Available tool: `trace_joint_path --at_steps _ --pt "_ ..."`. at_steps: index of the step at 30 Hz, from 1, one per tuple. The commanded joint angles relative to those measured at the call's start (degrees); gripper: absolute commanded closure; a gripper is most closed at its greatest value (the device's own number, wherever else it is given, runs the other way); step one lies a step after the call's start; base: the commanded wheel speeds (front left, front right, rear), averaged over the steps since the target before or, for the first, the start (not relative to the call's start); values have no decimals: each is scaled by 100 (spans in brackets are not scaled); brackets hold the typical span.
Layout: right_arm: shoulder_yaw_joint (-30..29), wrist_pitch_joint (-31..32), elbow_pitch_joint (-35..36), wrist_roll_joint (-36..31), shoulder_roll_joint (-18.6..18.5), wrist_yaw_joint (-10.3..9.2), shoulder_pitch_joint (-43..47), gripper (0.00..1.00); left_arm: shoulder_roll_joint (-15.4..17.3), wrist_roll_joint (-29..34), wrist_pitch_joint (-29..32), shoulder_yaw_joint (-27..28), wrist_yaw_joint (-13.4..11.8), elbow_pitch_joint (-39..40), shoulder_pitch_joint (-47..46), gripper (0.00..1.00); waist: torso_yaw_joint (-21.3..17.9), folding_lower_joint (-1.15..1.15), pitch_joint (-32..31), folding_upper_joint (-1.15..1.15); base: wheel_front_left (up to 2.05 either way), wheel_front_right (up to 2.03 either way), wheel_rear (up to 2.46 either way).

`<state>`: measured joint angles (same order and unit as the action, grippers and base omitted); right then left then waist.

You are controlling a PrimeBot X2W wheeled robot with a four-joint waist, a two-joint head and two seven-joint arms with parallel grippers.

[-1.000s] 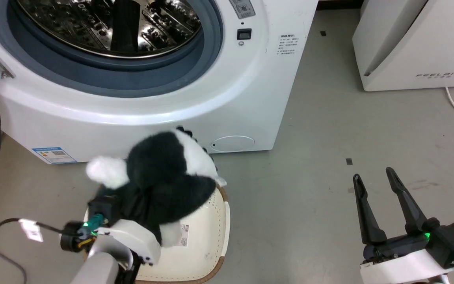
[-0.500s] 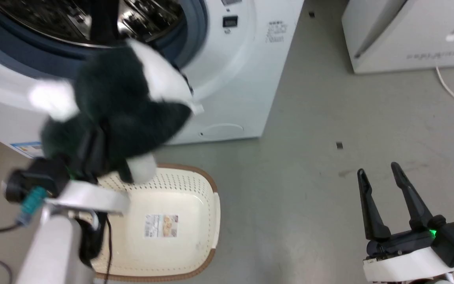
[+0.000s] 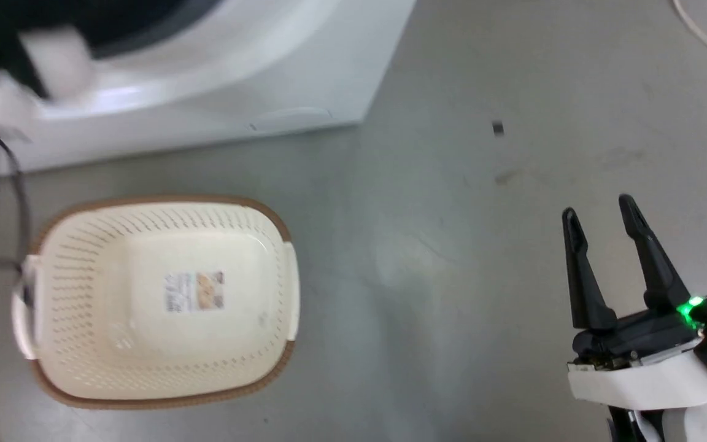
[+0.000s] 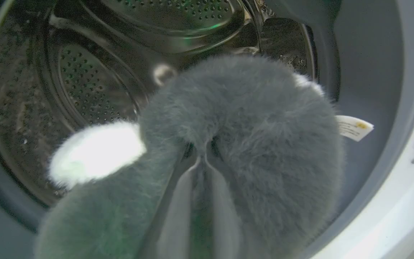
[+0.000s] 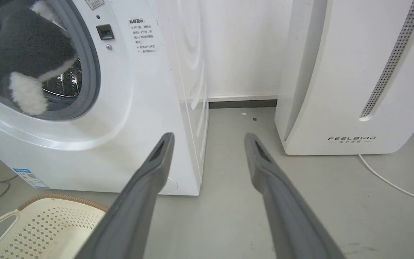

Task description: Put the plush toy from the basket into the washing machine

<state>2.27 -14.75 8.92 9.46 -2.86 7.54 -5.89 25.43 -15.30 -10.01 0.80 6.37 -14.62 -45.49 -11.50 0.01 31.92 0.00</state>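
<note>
While my left gripper [image 4: 201, 155] is clenched on the dark fur of the plush toy [image 4: 257, 144], the toy hangs in the round mouth of the washing machine [image 5: 138, 108], in front of its steel drum [image 4: 84, 79]. My right gripper [image 3: 599, 212] sits at four o'clock in the head view, fingers spread apart above the grey floor [image 3: 421, 245]. The basket [image 3: 71, 258] stands on that floor at eight o'clock, near the machine's front.

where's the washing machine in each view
Head view: washing machine, white front across the top left.
Left wrist view: its steel drum and grey gasket behind the plush toy.
Right wrist view: left half, porthole at upper left.
Shared landmark: the basket on the floor before it, in head and right wrist views.
</note>
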Motion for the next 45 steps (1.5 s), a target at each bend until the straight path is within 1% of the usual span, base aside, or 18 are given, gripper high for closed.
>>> trace_joint_path --at_steps 1,4,7,12,16,18,21,27,31,32,33,36,40,45 --pt "19 -25 73 89 -1 -5 -120 0 190 19 112 -9 49 -83 -453 100 -309 -1 576 0 0 0 0" --pt "76 -25 131 155 -1 -5 -211 0 562 60 393 -140 79 -438 -1284 100 -402 -1 897 0 0 0 0" --pt "133 -25 136 205 -1 -5 -290 0 867 109 606 -324 96 -897 -2114 100 -496 -1 1177 0 0 0 0" --pt "227 -25 165 339 -1 -5 -415 0 1179 257 743 -732 107 -1579 -3265 100 -625 -1 1546 0 0 0 0" --pt "349 -25 189 409 -1 -5 -489 0 1392 402 766 -960 110 -2095 -3961 100 -738 -1 1769 0 0 0 0" --pt "372 -25 200 438 -1 -5 -513 0 1440 448 815 -1147 110 -2335 -4181 100 -767 -1 1864 0 0 0 0" --pt "398 -25 198 464 -1 -5 -537 0 1469 370 1050 -1519 111 -2728 -4331 100 -780 -1 1977 0 0 0 0" --pt "419 -25 196 486 -1 -5 -580 0 1558 -72 1436 -2126 111 -3294 -4376 100 -765 -1 2062 0 0 0 0" --pt "404 -25 130 479 -1 -5 -615 0 1661 -381 1372 -2491 111 -3473 -4278 100 -732 -1 1970 0 0 0 0" --pt "394 -25 116 475 -1 -5 -622 0 1678 -411 1263 -2557 111 -3503 -4253 67 -711 -1 1925 0 0 0 0" --pt "395 -25 103 457 -1 -5 -626 0 1680 -446 1145 -2608 111 -3538 -4233 0 -686 -1 1878 0 0 0 0" --pt "388 -25 82 404 -1 -5 -638 0 1637 -528 918 -2679 112 -3628 -4190 0 -627 -1 1767 0 0 0 0" --pt "322 -25 37 295 -1 -5 -631 0 1518 -677 425 -2839 112 -3834 -3950 0 -502 -1 1380 0 0 0 0" --pt "181 -25 -47 87 -1 -5 -555 0 1197 -940 -205 -2935 112 -4095 -3381 0 -268 -1 670 0 0 0 0"
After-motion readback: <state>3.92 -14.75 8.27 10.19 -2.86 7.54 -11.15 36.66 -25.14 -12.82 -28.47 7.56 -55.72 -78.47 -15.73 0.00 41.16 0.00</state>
